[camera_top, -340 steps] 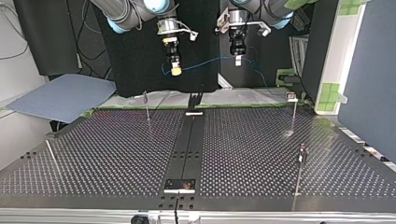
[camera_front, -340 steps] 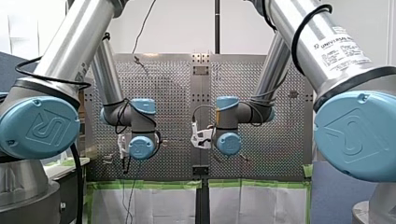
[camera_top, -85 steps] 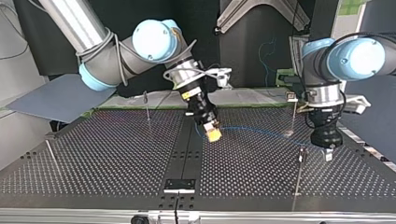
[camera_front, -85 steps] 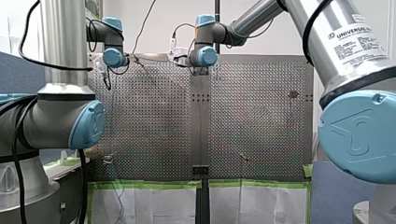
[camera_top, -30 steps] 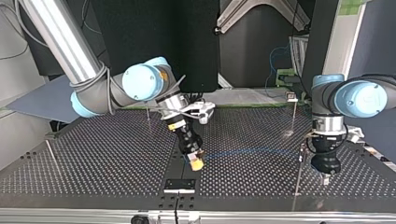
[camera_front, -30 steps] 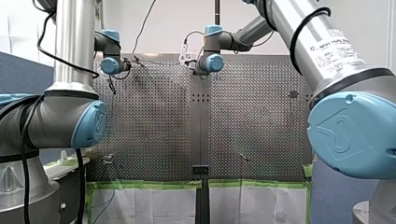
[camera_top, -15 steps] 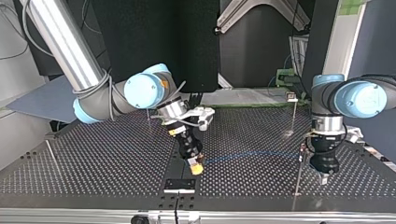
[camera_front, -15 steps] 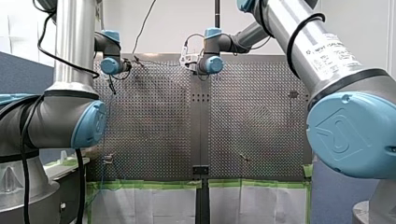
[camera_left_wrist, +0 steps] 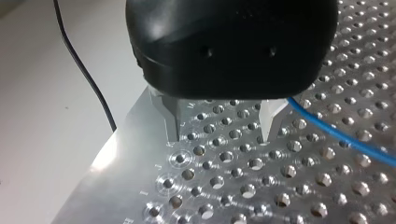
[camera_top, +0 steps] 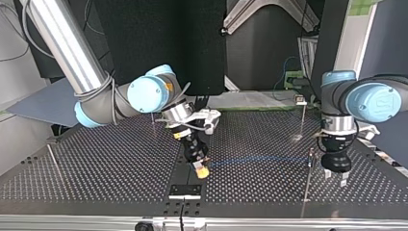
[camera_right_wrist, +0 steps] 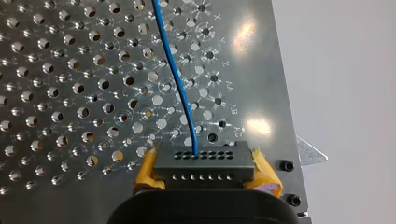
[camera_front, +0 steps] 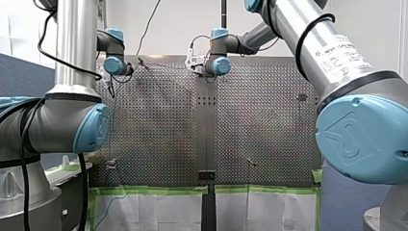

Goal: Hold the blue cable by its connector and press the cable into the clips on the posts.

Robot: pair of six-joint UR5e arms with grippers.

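Right wrist view alone: right gripper (camera_right_wrist: 203,161) clenched on the black connector (camera_right_wrist: 205,170), with yellow pads (camera_right_wrist: 145,170) pressed against its two short ends. Blue cable (camera_right_wrist: 173,70) leaving the connector's face and running straight ahead of the jaws, low over the perforated table (camera_right_wrist: 60,93), near the table's edge.

Left wrist view alone: left gripper (camera_left_wrist: 220,137) released, metal fingers (camera_left_wrist: 170,116) apart, only table holes between them. Cable just outside one finger, not between the jaws, slanting away across the table. Touching that finger or not: cannot tell. Thin black wire (camera_left_wrist: 84,70) beyond the other finger, past the table's edge.

Top view alone: the whole span at once. Cable stretched from the right jaws across to a thin post (camera_top: 308,175) just beside the left jaws, meeting it near its top. Seated in a clip there or merely resting against it: too small to tell. Left jaws pointing down, close above the table, on the far side of that post from the right jaws. Another post (camera_top: 302,118) well apart from both jaws.

Front view: both wrists far off by the table's back edge. Fingers of either gripper too small to read there. Connector hidden behind the right wrist, cable barely made out.
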